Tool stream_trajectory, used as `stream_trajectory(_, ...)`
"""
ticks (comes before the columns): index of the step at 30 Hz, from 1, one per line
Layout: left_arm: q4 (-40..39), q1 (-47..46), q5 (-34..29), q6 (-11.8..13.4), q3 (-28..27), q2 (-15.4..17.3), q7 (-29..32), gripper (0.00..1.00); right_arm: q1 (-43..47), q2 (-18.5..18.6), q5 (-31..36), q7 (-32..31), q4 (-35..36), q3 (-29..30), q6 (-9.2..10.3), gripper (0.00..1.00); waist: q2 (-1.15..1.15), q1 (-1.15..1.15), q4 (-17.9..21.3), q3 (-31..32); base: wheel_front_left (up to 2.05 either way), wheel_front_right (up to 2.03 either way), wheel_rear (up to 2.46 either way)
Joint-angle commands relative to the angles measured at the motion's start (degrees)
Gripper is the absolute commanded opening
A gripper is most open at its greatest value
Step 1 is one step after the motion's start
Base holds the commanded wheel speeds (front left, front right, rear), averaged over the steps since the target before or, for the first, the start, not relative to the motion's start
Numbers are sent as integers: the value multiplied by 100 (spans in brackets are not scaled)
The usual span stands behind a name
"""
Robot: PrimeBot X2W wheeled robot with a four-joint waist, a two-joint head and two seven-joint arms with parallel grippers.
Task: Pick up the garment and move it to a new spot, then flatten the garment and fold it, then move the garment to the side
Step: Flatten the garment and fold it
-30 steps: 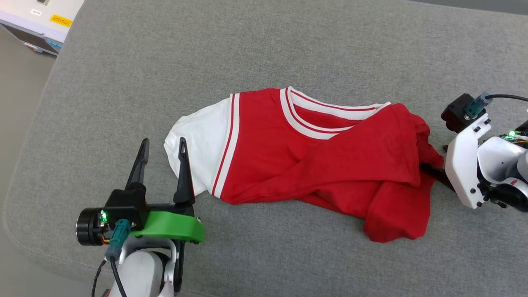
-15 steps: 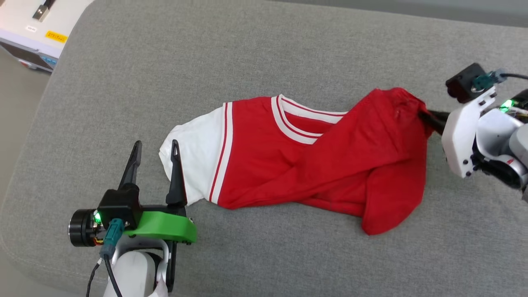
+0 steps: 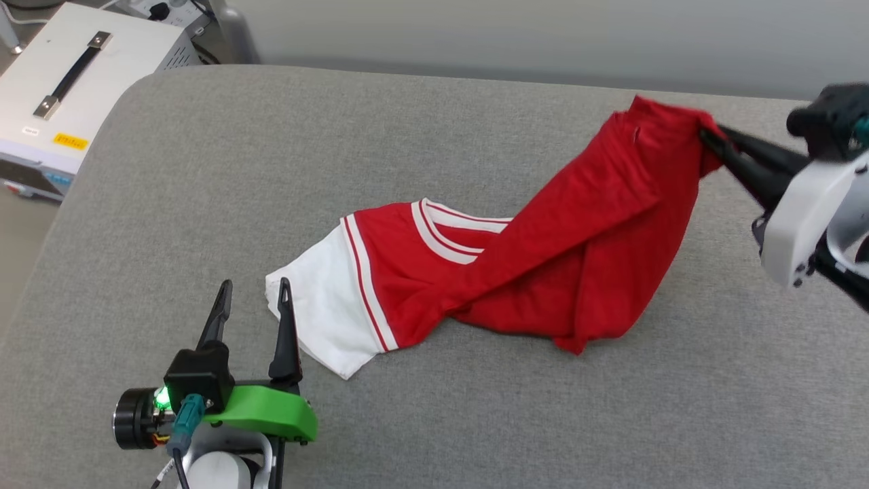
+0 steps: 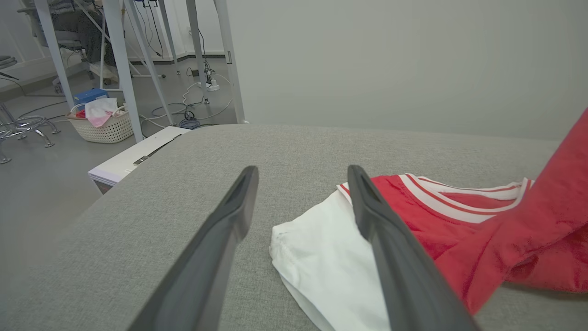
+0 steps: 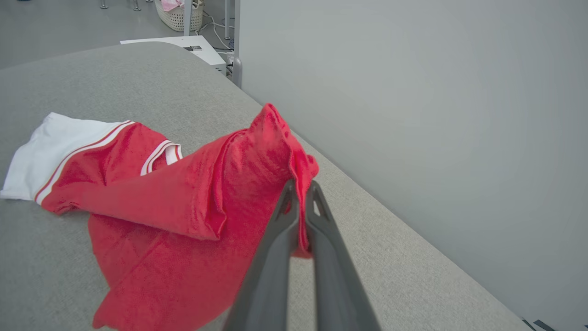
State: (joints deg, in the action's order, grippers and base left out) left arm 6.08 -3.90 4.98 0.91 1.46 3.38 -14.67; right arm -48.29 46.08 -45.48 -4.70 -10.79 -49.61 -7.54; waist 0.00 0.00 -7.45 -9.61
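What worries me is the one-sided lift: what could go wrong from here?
The right pincer pinches just a bunched edge of the red jersey T-shirt with a white sleeve, so it may slip out. That sleeve lies on the table, well below the open left pincer, and may bunch up if dragged.

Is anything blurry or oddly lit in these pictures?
Head view: the right gripper looks smeared at the edge, while the garment is sharp only where it lies on the table. Left wrist view: the left gripper shows soft, oversized fingers. Right wrist view: even light, faint shadow under the garment.
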Motion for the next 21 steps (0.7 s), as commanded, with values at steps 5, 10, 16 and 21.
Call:
stream_trajectory(5,82,294,-55,-65,-91,-40,-33,100,1929,74,266,-164,772,644,5,0,0,0,374,403,0,0,0)
stream_trajectory(10,108,374,-79,-91,-135,-43,-33,100,3385,-215,373,-363,937,1145,5,0,0,0,450,487,0,0,0)
stream_trajectory(16,134,392,-84,-119,-130,-46,-33,100,4765,-681,505,-486,684,1668,5,0,0,0,462,497,0,0,0)
stream_trajectory(21,155,426,-85,-120,-166,-47,-33,100,5423,-1037,514,-562,322,1904,5,0,0,0,493,497,0,0,0)
